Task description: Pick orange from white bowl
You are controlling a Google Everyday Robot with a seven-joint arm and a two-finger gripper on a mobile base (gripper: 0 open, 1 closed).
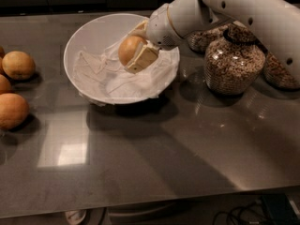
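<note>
Tan fruits (18,64) at left; glass cereal jars (233,65) at right, grey counter (187,144)

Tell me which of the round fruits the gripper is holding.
The orange over the white bowl, clamped in the gripper; the duller fruits lie apart on the table.

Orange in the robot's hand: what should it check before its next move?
1. The hand is shut on the orange: ok.
2. Paper sheet not caught in the grip: cannot tell.
3. Orange out past the rim of the white bowl: not ok, it hangs over the bowl's inside.
4. Cereal jar apart from the arm: cannot tell; the arm passes just above it.
5. Loose fruits on the left, out of the way: ok.
</note>
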